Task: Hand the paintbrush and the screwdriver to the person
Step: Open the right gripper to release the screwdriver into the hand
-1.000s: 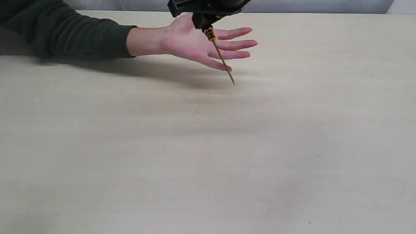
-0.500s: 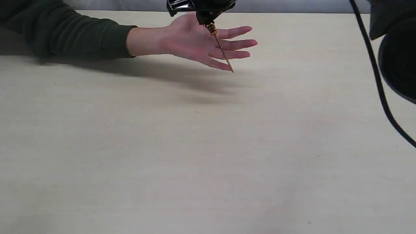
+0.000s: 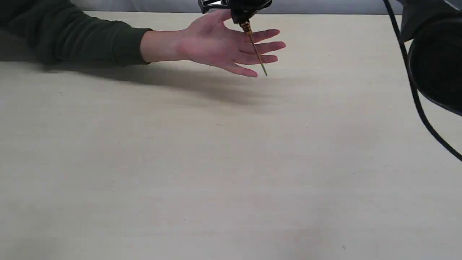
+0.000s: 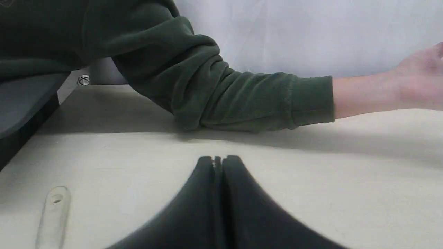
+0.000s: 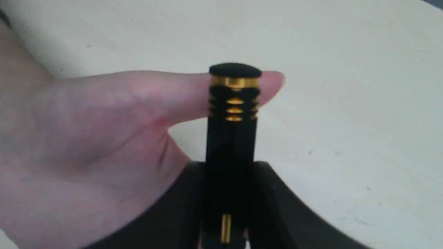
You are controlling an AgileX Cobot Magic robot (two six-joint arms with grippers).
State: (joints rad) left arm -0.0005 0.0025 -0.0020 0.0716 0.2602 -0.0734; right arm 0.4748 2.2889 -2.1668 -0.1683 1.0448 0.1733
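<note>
Screwdriver (image 3: 255,52) | top centre of exterior view, tilted tip-down over person's open palm (image 3: 216,47), shifted slightly right and tip higher than half a second ago | right gripper (image 3: 241,16) clamped on its black handle | left gripper (image 4: 218,159) jaws together | palm unmoved

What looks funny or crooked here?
Only the screwdriver: it hangs slanted from the right gripper, tip pointing down, beside the open hand, not resting in it yet. Nothing looks spilled or broken.
</note>
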